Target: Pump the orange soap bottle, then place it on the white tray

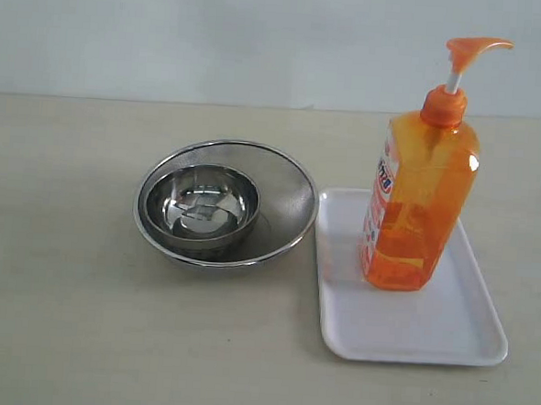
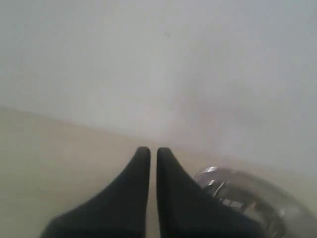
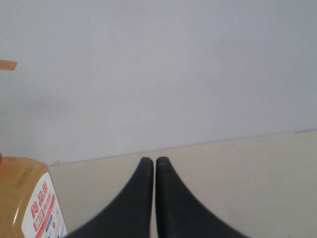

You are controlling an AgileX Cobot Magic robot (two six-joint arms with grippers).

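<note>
Orange soap bottle [image 1: 417,211] stands on white tray [image 1: 410,330] on beige table [image 1: 60,337], pale wall [image 1: 216,34] behind; both jaws closed, empty.

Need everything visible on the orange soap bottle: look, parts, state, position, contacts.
The orange soap bottle is tall, clear plastic holding orange liquid, with an orange collar, a white stem and an orange pump head whose spout points right in the exterior view. The stem stands raised. A white-and-red printed label covers one side. The bottle stands upright on the back half of the white tray, touching only the tray. The right pincer is shut and apart from it.
</note>
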